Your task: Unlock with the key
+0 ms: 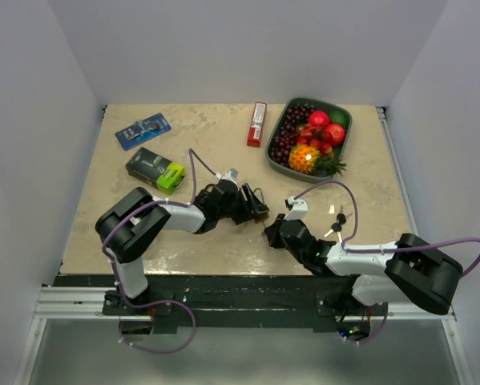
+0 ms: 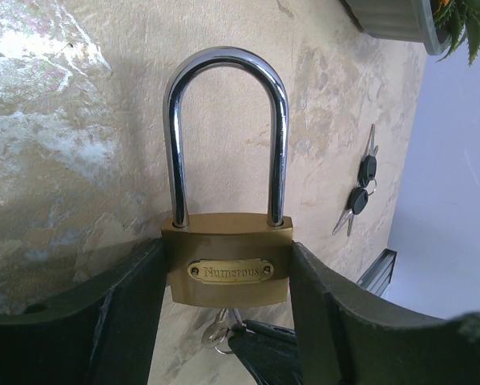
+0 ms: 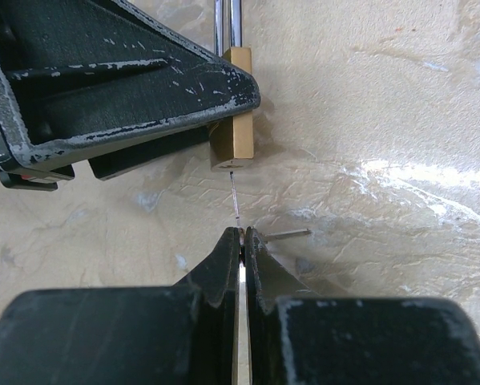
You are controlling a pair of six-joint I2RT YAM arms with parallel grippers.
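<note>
Where the left end effector (image 1: pixel 254 207) is clamped on the brass padlock (image 2: pixel 227 269), toward the desk's (image 1: pixel 207 136) near edge, the right end effector (image 3: pixel 241 241) pinches a key (image 3: pixel 235 200), tip at the lock's underside.

Robot laboratory cell.
White panels (image 1: pixel 31 120) are enclosing a marble-patterned tabletop (image 1: pixel 207 128); two robot arms (image 1: pixel 135 224) are standing at its near edge beside an aluminium rail (image 1: pixel 71 303).
</note>
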